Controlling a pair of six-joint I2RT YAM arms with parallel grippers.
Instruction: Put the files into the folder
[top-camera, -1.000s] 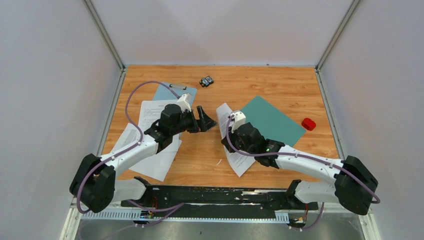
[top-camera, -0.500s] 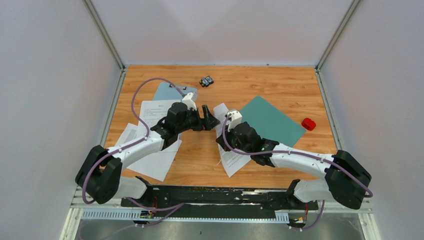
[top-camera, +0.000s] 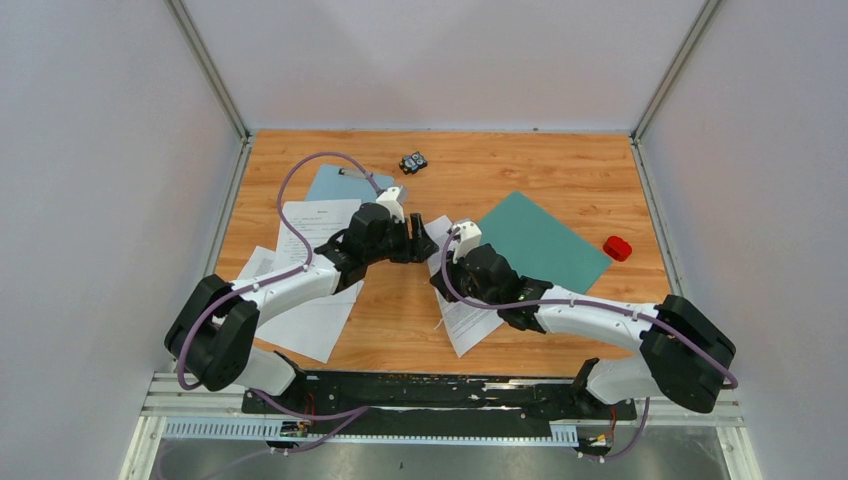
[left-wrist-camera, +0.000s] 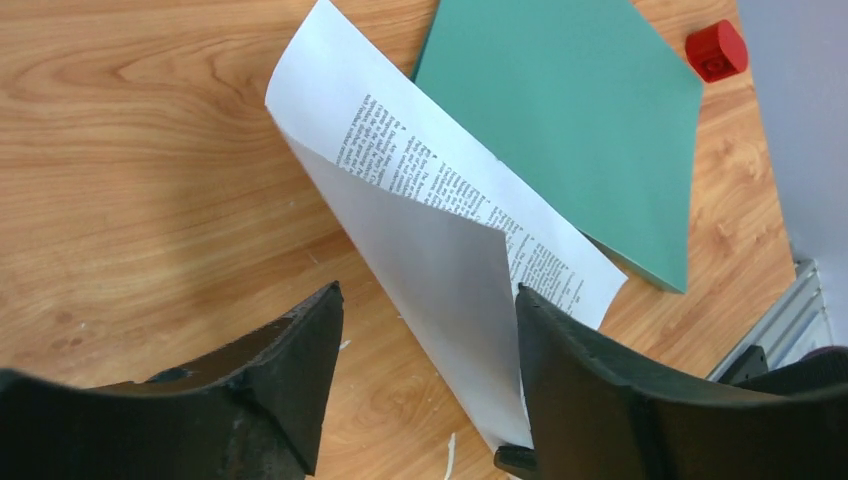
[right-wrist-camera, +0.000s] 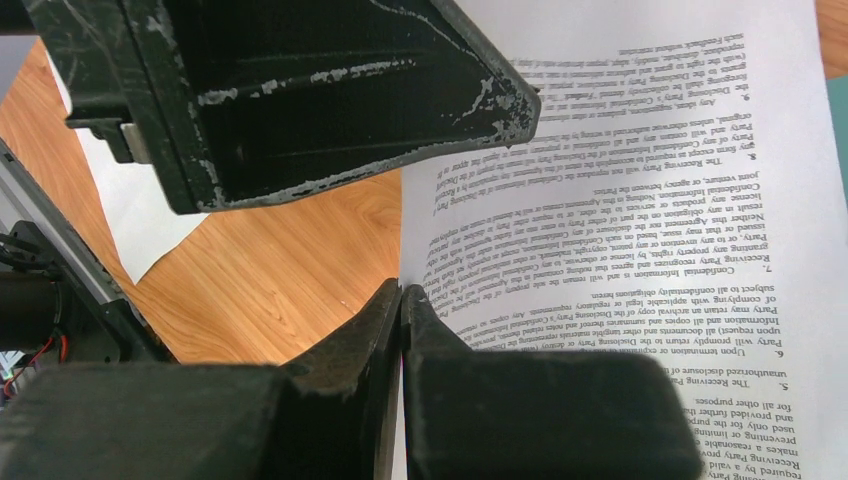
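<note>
White, thin paper printed with dense text: one sheet (left-wrist-camera: 400, 170) is held curled up off the wooden table (left-wrist-camera: 150, 150), its edge clamped between the closed fingers of the right gripper (right-wrist-camera: 400, 295). Within the last second the left gripper (left-wrist-camera: 428, 300) has been brought up to the raised fold and its jaws narrowed, though they remain apart; contact cannot be told. A two-handed carry is judged imminent. Beyond both grippers' tips the flat, matte teal folder (left-wrist-camera: 570, 110) lies shut.

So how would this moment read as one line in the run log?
right claw: shut on sheet edge, sheet curled up | left claw: open, beside sheet | folder: flat, closed, sheet not in
</note>
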